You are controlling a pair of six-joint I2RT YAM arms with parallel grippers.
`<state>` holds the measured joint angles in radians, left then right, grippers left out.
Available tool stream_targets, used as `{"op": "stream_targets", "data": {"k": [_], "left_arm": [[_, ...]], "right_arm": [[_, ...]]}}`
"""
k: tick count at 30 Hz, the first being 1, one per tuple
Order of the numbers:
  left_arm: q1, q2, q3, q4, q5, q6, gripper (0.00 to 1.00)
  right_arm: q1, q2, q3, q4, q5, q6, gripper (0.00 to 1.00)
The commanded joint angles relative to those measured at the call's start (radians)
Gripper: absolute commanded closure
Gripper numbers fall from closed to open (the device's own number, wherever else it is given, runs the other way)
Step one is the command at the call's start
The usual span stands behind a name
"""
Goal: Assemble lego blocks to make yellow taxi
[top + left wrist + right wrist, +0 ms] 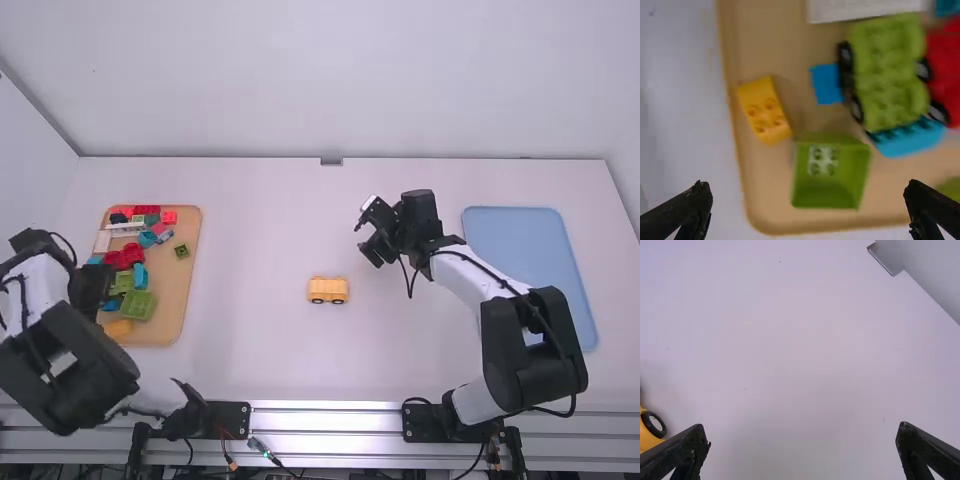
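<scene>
High view, wheeled yellow plastic block [328, 291], round-cornered tan tray [182, 285], left end effector [92, 288] spread, right end effector [366, 238] spread.

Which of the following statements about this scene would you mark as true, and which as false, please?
1. The left gripper is open above the tan tray. True.
2. The right gripper grips the yellow wheeled piece. False: it is open and apart from that piece.
3. A yellow block lies on the tan tray. True.
4. The red blocks lie on the blue tray. False: they are on the tan tray.
</scene>
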<state>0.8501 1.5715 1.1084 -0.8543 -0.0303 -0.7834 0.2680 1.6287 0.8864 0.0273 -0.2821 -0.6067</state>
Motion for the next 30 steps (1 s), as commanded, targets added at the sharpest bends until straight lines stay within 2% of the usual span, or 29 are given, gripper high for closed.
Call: {"op": "stream_targets", "data": {"k": [1, 6, 12, 13, 16, 17, 19, 25, 30], "left_arm": [[0.048, 0.073, 0.023, -0.025, 0.035, -0.068, 0.0], [0.082, 0.142, 0.019, -0.024, 0.003, -0.171, 0.01], [0.072, 0.143, -0.017, 0.05, -0.056, -0.161, 0.0], [0.073, 0.143, -0.028, 0.067, -0.06, -0.14, 0.07], [0.073, 0.143, -0.053, 0.112, -0.033, -0.106, 0.14], [0.073, 0.143, -0.067, 0.137, -0.012, -0.094, 0.21], [0.074, 0.143, -0.087, 0.171, 0.005, -0.084, 0.27], [0.072, 0.143, -0.13, 0.227, 0.014, -0.088, 0.32], [0.072, 0.143, -0.166, 0.272, 0.014, -0.1, 0.49]], "right_arm": [[-0.008, -0.017, 0.018, 0.004, -0.005, 0.004, 0.01], [-0.005, -0.017, 0.018, 0.003, -0.005, 0.005, 0.01], [-0.004, -0.017, 0.018, 0.003, -0.005, 0.005, 0.01], [-0.006, -0.017, 0.018, 0.003, -0.005, 0.005, 0.01], [-0.006, -0.017, 0.018, 0.003, -0.005, 0.004, 0.01], [-0.006, -0.017, 0.018, 0.003, -0.005, 0.005, 0.01], [-0.006, -0.017, 0.018, 0.003, -0.005, 0.005, 0.01], [-0.005, -0.017, 0.018, 0.003, -0.005, 0.005, 0.02], [-0.006, -0.017, 0.018, 0.003, -0.005, 0.005, 0.01]]}}
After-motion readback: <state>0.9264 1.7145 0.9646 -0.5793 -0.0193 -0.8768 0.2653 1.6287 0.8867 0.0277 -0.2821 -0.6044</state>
